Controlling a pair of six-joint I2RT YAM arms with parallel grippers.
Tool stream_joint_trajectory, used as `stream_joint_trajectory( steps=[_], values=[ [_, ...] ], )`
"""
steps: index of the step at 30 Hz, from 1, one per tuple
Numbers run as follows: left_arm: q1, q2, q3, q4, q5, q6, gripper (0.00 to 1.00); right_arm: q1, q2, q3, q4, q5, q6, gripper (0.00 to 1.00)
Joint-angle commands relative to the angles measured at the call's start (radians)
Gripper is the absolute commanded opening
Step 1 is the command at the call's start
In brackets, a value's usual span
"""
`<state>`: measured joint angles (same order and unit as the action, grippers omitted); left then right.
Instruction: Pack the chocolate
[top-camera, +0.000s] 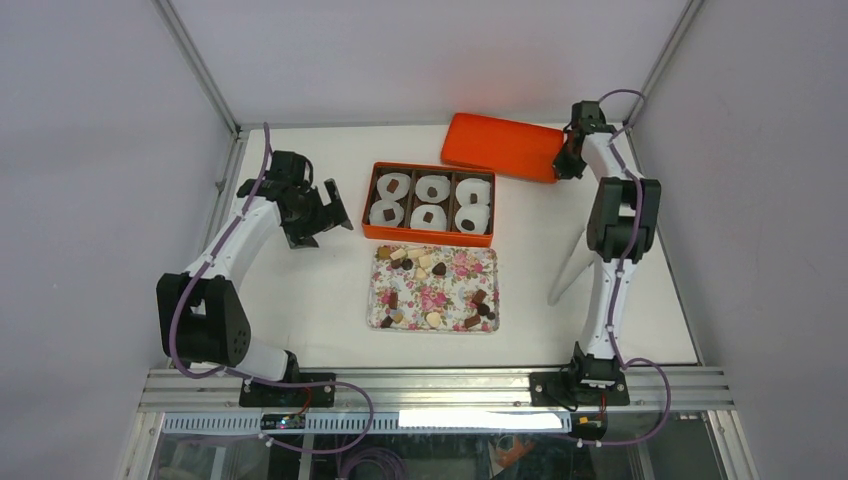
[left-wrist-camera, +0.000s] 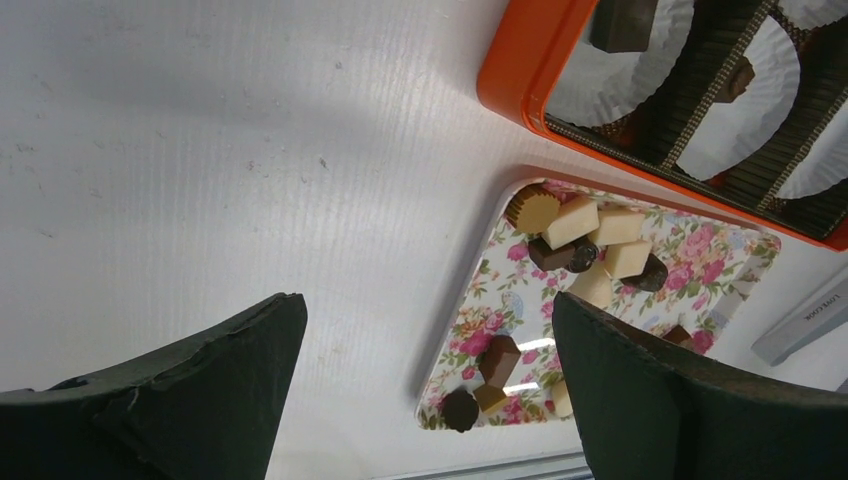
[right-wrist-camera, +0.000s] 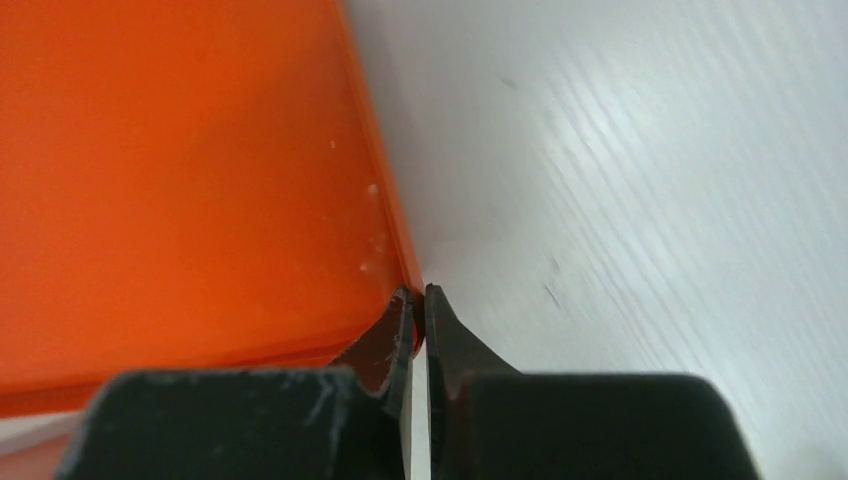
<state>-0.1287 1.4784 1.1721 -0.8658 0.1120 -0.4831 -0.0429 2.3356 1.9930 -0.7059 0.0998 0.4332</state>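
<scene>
Risk: right fingers (right-wrist-camera: 385, 340) pressed together at orange lid (right-wrist-camera: 180, 180) corner, upper right; rim maybe missed, lid could slip. Idle left fingers (left-wrist-camera: 200, 400) spread. Most chocolate (top-camera: 438, 268) on floral tray (top-camera: 455, 290), centre; early closing strands it.

The tray (top-camera: 460, 290) lies nearest my bases, chocolate (top-camera: 437, 268) scattered on it; just behind sits the box (top-camera: 428, 238), paper cups (top-camera: 432, 188) inside — some holding pieces. The lid (top-camera: 500, 145) lies behind and right of the box, my right gripper (top-camera: 562, 165) at its right end.
</scene>
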Motion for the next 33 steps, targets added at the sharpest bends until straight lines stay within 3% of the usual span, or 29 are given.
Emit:
stream_joint_trajectory(
  steps=[1, 13, 22, 33],
  values=[
    [0.011, -0.058, 0.041, 0.024, 0.103, 0.030, 0.99, -0.043, -0.283, -0.126, 0.095, -0.012, 0.078, 0.00],
    [0.010, -0.129, 0.094, 0.057, 0.290, 0.017, 0.99, -0.080, -0.693, -0.426, 0.063, -0.017, 0.078, 0.00],
    [0.011, -0.072, 0.106, 0.214, 0.534, -0.166, 0.99, -0.083, -0.926, -0.606, 0.043, -0.141, 0.111, 0.00],
    [-0.019, -0.023, 0.107, 0.245, 0.558, -0.214, 0.99, -0.083, -1.116, -0.849, 0.046, -0.287, 0.184, 0.00]
  ],
)
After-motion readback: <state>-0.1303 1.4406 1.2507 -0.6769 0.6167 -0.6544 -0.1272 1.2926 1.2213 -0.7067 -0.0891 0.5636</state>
